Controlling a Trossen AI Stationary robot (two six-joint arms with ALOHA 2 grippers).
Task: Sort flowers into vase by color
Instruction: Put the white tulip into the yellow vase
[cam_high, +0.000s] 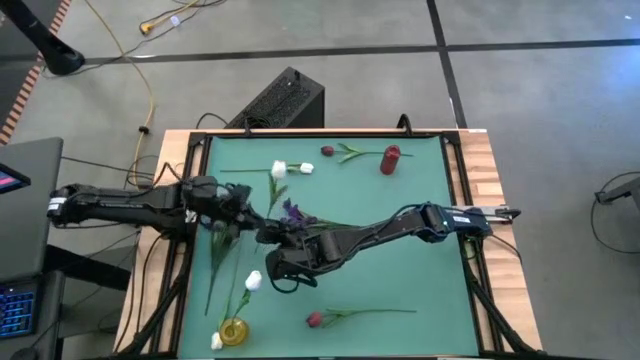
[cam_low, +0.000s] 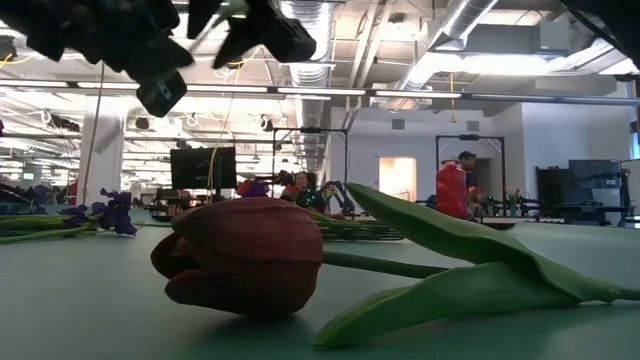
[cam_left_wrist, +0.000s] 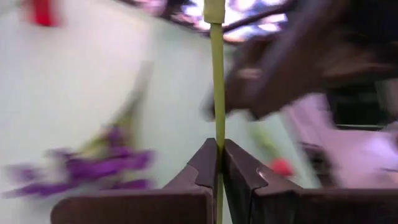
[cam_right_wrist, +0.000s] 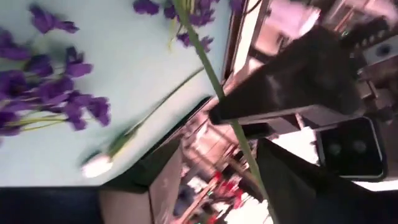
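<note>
A thin green stem is pinched between the left gripper fingers, while the right gripper appears spread; light, bendy, best held mid-stem.

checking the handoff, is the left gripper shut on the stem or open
Shut: in the left wrist view the left gripper has both fingers pressed against the thin green stem.

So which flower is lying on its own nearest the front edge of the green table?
Start at the small yellow vase in the green mat's front-left corner. Just to its right lies a dark red tulip, stem pointing right. No other flower touches it; the other red one lies at the far edge.
</note>
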